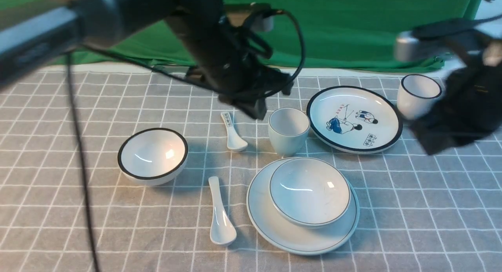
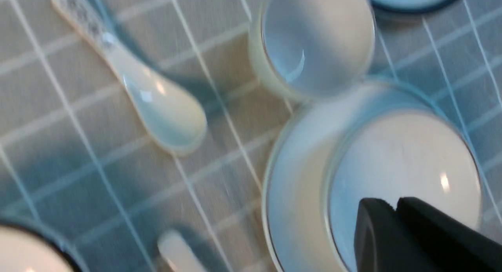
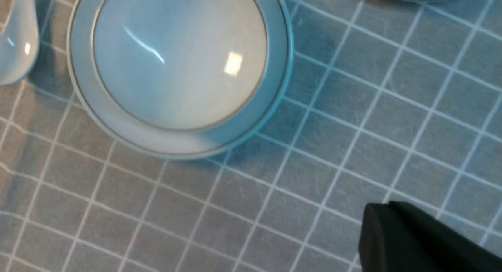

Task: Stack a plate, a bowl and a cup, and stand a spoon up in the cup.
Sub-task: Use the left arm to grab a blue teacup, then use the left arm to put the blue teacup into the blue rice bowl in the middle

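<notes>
The plain pale plate lies at the front centre with the wide shallow bowl sitting in it. The handleless pale cup stands upright on the cloth just behind them. The plain white spoon lies left of the plate. My left gripper hovers shut and empty, left of the cup. In the left wrist view its shut tips show over the bowl, with the cup beyond. My right gripper is raised at the right, shut and empty, apart from the plate.
A black-rimmed bowl stands at the left. A short spoon with writing lies left of the cup. A cartoon plate and a black-rimmed cup are at the back right. Green backdrop behind.
</notes>
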Tool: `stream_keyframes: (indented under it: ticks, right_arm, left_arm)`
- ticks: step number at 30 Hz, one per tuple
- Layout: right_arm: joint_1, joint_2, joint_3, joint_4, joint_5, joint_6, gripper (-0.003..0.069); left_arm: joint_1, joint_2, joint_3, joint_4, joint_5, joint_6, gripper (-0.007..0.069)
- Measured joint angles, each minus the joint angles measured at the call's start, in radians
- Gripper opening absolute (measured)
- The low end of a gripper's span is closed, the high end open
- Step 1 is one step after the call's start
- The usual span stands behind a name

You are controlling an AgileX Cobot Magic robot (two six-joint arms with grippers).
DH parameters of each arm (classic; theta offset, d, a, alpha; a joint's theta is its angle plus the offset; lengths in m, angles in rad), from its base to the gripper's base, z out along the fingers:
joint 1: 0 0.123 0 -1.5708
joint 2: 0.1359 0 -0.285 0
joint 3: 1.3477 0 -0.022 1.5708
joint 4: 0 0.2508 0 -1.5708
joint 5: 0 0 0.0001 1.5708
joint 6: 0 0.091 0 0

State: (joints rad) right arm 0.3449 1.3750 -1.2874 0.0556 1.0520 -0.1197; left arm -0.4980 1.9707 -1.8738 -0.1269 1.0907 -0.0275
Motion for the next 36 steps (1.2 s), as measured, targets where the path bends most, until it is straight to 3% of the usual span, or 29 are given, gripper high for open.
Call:
stream_keyframes:
  ticks: [5, 7, 10, 13, 16, 20, 24, 27, 36]
  right_arm:
    - [-0.003, -0.200, 0.164, -0.003, -0.051, 0.010, 0.0019]
    - [-0.003, -0.277, 0.244, -0.003, -0.094, 0.027, 0.0019]
    - [-0.003, -0.326, 0.297, -0.003, -0.104, 0.032, 0.0019]
    - [-0.003, -0.352, 0.327, -0.003, -0.109, 0.035, 0.0019]
    - [-0.003, -0.357, 0.335, -0.003, -0.112, 0.036, 0.0019]
    - [-0.003, -0.357, 0.337, -0.003, -0.119, 0.036, 0.0019]
    - [-0.003, -0.357, 0.337, -0.003, -0.127, 0.036, 0.0020]
    - [-0.003, -0.357, 0.337, -0.003, -0.127, 0.036, 0.0020]
    - [-0.003, -0.358, 0.337, -0.003, -0.128, 0.036, 0.0020]
  left_arm:
    - [0.000, 0.137, -0.144, 0.046, -0.004, 0.000, 0.0200]
    - [0.000, 0.200, -0.200, 0.054, -0.021, 0.000, 0.0326]
    - [0.000, 0.251, -0.222, 0.055, -0.066, -0.007, 0.0454]
    - [0.000, 0.293, -0.225, 0.055, -0.115, -0.028, 0.0545]
    - [0.000, 0.317, -0.225, 0.055, -0.128, -0.033, 0.0561]
    - [0.000, 0.354, -0.225, 0.055, -0.130, -0.085, 0.0472]
    - [0.000, 0.361, -0.225, 0.056, -0.093, -0.121, 0.0184]
    - [0.000, 0.354, -0.227, 0.080, -0.058, -0.126, 0.0053]
    - [-0.015, 0.170, -0.261, 0.127, 0.109, -0.092, 0.0034]
